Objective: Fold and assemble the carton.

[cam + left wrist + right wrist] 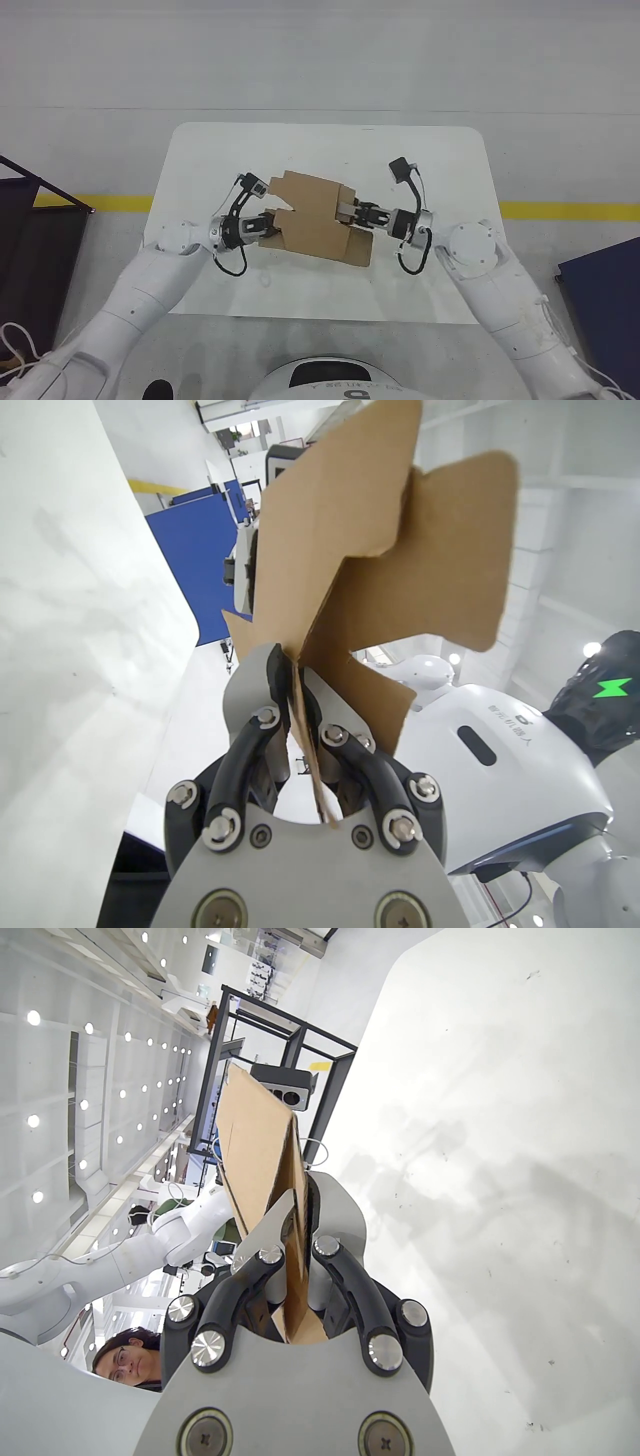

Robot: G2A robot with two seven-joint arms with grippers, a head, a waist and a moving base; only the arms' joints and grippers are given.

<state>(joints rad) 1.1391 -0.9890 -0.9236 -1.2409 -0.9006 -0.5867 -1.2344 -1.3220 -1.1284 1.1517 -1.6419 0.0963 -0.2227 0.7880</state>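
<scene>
A brown cardboard carton (318, 214), still a flattened blank with loose flaps, hangs above the middle of the white table (430, 160) between both arms. My left gripper (268, 228) is shut on the carton's left edge; in the left wrist view the carton's flaps (380, 550) fan out from the gripper (294, 677), whose pads pinch the cardboard. On the carton's right edge my right gripper (352, 214) is shut. The right wrist view has the cardboard (260, 1158) clamped edge-on in that gripper (295, 1208).
The white table's bare top surrounds the carton on all sides. A black frame (30, 200) stands off the table's left edge and a blue panel (605, 275) off its right. A yellow floor line (570, 211) runs behind.
</scene>
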